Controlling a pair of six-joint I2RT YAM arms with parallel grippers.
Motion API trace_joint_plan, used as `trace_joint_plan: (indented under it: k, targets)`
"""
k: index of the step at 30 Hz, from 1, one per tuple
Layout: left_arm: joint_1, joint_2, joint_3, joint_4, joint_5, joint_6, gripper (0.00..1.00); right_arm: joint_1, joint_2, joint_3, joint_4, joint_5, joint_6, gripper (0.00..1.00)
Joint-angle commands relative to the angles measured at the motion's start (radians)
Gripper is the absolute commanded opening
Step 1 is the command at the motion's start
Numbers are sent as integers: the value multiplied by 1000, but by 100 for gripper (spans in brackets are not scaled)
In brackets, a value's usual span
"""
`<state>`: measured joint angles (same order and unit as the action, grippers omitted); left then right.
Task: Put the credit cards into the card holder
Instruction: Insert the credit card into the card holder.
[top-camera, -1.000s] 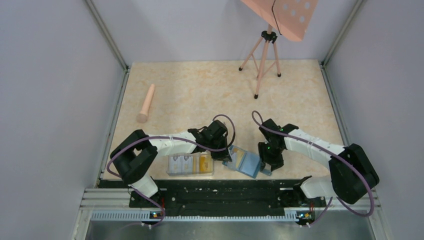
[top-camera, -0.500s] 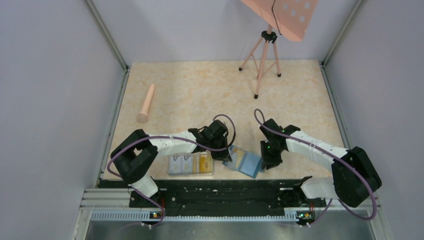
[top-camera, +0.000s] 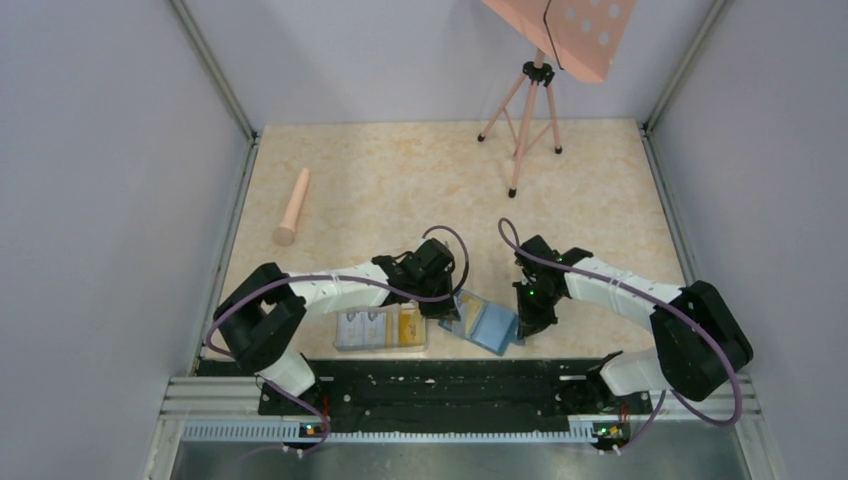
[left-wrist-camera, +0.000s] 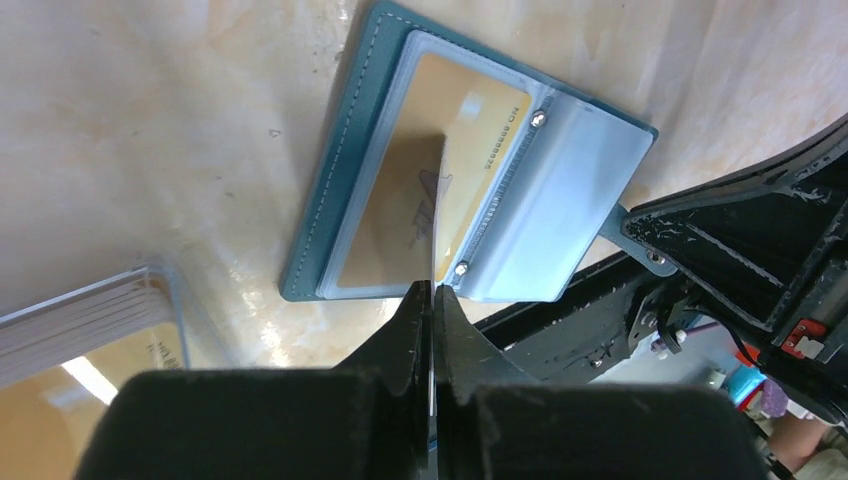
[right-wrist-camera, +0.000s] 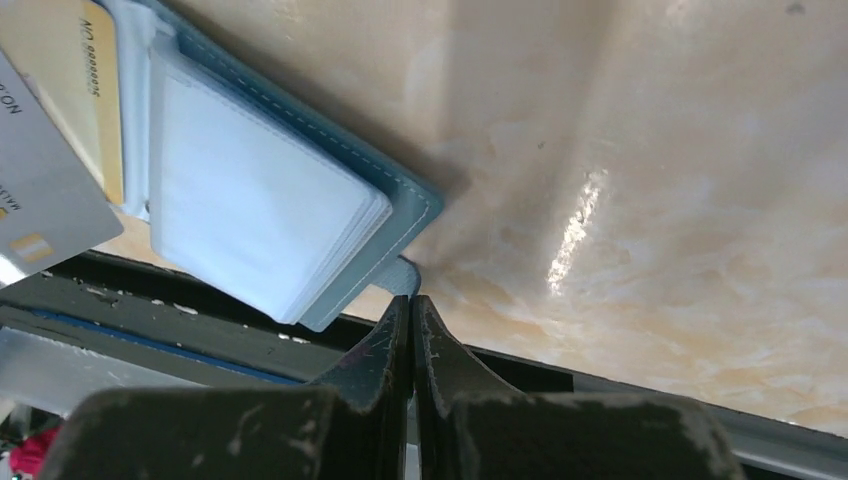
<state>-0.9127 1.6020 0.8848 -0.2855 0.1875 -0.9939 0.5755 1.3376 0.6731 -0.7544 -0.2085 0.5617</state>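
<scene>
Table (right-wrist-camera: 650, 150) is gleaming like polished stone; holder (left-wrist-camera: 330, 215) is showing matt stitched leather, glossy clear sleeves (left-wrist-camera: 570, 200), plastic card (left-wrist-camera: 480, 110).

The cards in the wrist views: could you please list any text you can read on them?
"NO" plus digits too blurred to read: yellow card in the card holder.
"ON", cut off by the frame: pale card.
Nothing else legible.

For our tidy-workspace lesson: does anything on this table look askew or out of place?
The card holder lies askew, turned at an angle to the near edge of the table, while the clear box beside it sits square.
</scene>
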Motion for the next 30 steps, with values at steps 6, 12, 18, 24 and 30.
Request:
trace_joint_plan:
  k: [6,12,18,24,30]
  targets:
    - [-2,-127,-29,0,-76,33,0,9,80,163,33,35,-124,0]
    - [-2,-144,-55,77,-54,40,0,9,143,206,36,82,-154,0]
    - [0,-148,-105,195,-18,29,0,9,71,171,58,124,-101,28]
    - [8,-150,-145,271,-14,17,0,-3,-51,99,136,73,-23,45]
    - [30,-142,-182,370,5,-9,0,-26,-70,24,212,13,7,43]
